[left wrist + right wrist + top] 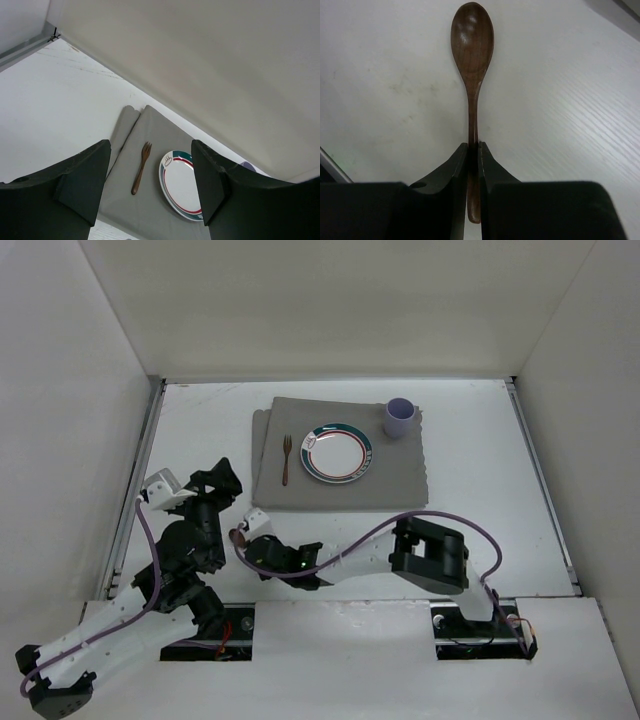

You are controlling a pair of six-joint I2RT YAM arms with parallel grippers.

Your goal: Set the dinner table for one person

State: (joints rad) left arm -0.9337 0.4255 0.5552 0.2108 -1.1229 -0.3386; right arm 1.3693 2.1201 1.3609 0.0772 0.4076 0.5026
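Dinner table (200, 430): plate (338, 453), cup (400, 418) on mat (400, 480); right tool (473, 150) grips spoon (472, 35).

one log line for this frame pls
left gripper: open, empty | right gripper: shut on spoon handle | mat: fork left of plate, cup far-right corner | spoon: not yet on mat

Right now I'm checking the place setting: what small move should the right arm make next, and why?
Probably carry the spoon toward the mat's bare strip right of the plate: the right gripper is shut on it, and the fork already lies left of the plate.
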